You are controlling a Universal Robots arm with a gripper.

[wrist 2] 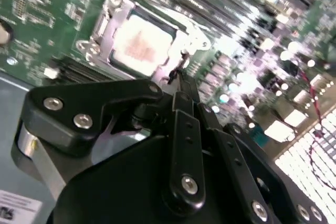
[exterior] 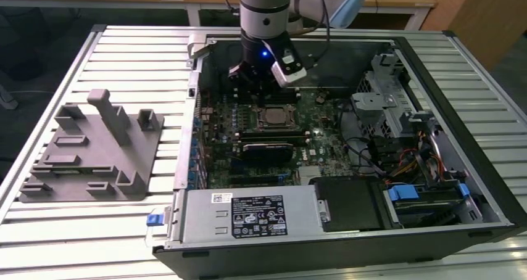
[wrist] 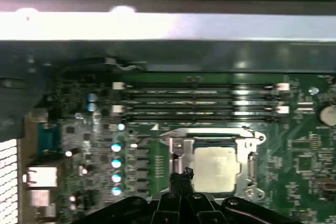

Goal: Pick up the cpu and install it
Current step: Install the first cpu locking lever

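The cpu (exterior: 270, 115) lies flat in its metal-framed socket on the green motherboard (exterior: 325, 110) inside the open computer case. Its pale square top also shows in the second wrist view (wrist 2: 140, 43) and in the first wrist view (wrist: 212, 169). My gripper (exterior: 257, 94) hangs just above the socket's far edge in the exterior view. In both wrist views its black fingers come together at the tip (wrist: 185, 173) (wrist 2: 179, 80), right beside the socket frame. The gripper is shut with nothing visible between the fingers.
A large grey tray (exterior: 91, 150) with upright posts lies on the slatted table at the exterior view's left. Inside the case are a black ribbed module (exterior: 268, 149), the power supply (exterior: 247, 215), a drive cage (exterior: 387, 98) and memory slots (wrist: 194, 100).
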